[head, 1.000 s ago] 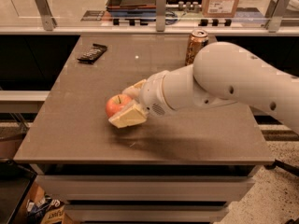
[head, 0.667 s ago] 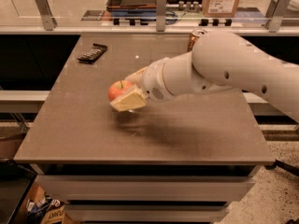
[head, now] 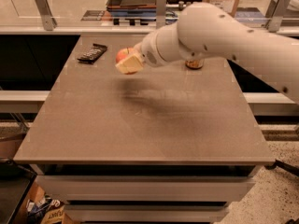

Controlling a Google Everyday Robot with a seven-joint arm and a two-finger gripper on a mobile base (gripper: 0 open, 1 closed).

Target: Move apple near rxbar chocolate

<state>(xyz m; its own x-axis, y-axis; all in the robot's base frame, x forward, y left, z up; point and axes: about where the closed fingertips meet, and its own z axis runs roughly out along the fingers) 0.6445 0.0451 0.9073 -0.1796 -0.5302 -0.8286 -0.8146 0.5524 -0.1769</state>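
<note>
One round red apple (head: 121,54) is gripped by the cream gripper (head: 126,60) above one matte brown table (head: 140,129); one flat, dark rectangular rxbar chocolate (head: 92,53) lies near.

The hand (head: 127,63) holds the apple (head: 122,54) right of the rxbar chocolate (head: 92,53).

- apple (head: 122,54): red-orange skin with a paler yellowish patch.
- pincer (head: 129,62): cream-yellow fingers, clasped on the apple above the tabletop (head: 140,125), toward its far left corner.
- rxbar chocolate (head: 92,53): near-black wrapper with faint light markings, by the far left corner.
- arm (head: 219,29): white shell with small dark dots.
- tabletop: plain grey-brown, with a soft dark shadow under the arm.
- can (head: 194,64): gold-brown base, near the far edge.
</note>
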